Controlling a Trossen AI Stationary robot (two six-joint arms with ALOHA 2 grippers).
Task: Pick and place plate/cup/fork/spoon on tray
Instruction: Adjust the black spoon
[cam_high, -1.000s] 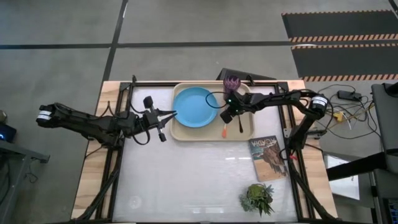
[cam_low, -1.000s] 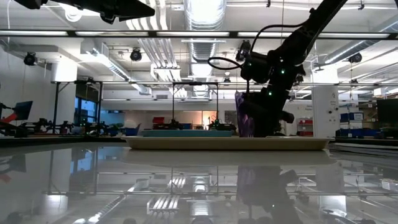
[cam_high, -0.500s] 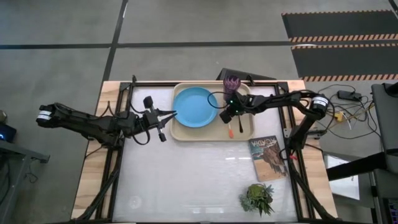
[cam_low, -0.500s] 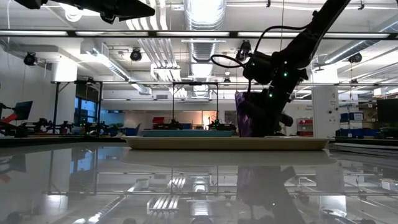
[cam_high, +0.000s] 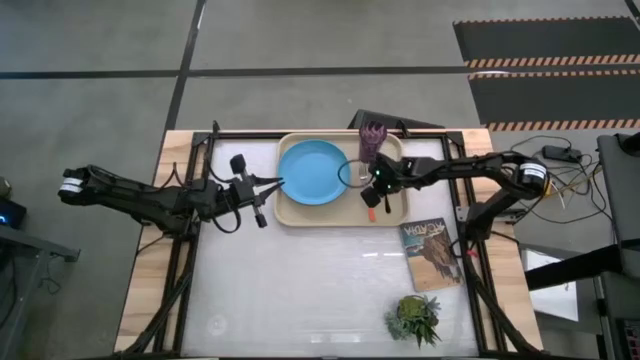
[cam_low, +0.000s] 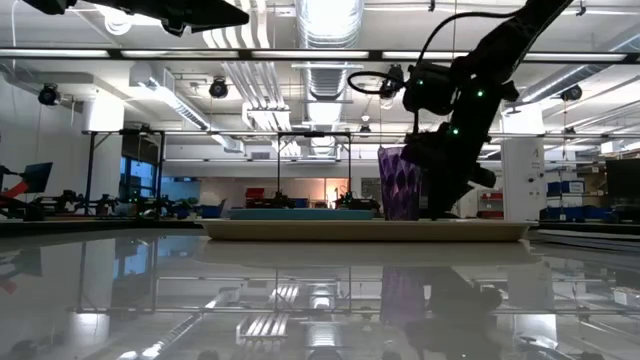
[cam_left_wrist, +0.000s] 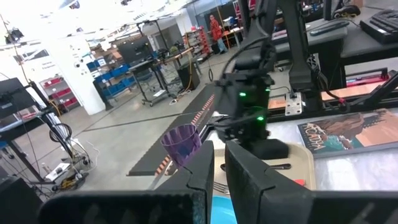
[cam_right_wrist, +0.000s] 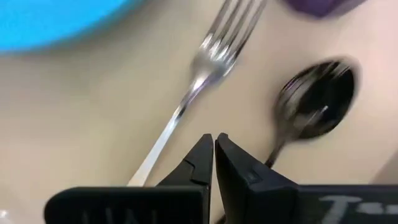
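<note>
High view, upper centre of frame: cream tray (cam_high: 292, 212), largest item, carrying all four pieces. Light-blue plate (cam_high: 312, 172) on the left half of it. Purple cup (cam_high: 373, 137) upright at the upper-right corner. Fork (cam_right_wrist: 205, 62) and dark spoon (cam_right_wrist: 311, 109) side by side right of the plate. Right gripper (cam_right_wrist: 213, 163) above the cutlery, fingers pressed together, holding nothing. Left gripper (cam_high: 262, 195) parked just left of the tray, fingers nearly together, empty. Task judged complete; only arm retraction left.

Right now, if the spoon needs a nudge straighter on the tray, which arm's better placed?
Right. The right gripper hangs over the tray directly above the fork and spoon. The left gripper sits outside the tray's left edge, with the plate in between.
</note>
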